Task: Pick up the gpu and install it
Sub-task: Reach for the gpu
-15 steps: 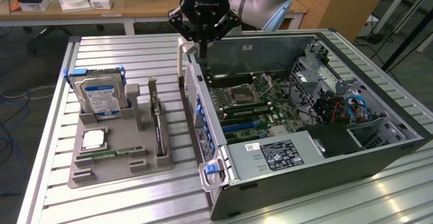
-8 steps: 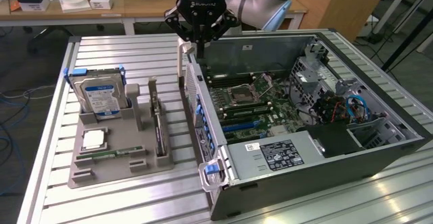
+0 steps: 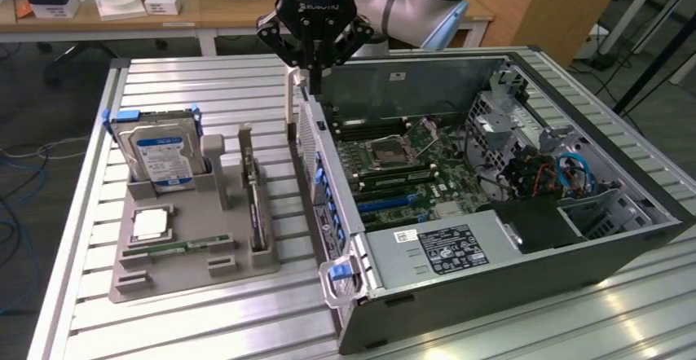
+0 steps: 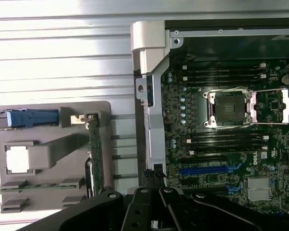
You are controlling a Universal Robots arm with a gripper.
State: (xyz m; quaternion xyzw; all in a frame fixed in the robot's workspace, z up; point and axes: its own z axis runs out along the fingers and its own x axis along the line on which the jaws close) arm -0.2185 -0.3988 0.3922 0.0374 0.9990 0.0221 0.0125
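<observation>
We see the gpu (image 3: 253, 201) standing on edge in the tray (image 3: 185, 272), left of middle. The hand (image 3: 310, 72), top middle, looks clenched and empty. We think the gpu is light, stiff, breakable; hold its top edge.

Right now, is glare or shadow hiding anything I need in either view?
Wrist view: glare washes out the ribbed silver metal table and bleaches the square chip in the grey plastic tray white; the thin dark expansion card standing on edge is readable. Exterior view: even light, mild sheen on the table, shade inside the open black computer case along its far wall.
</observation>
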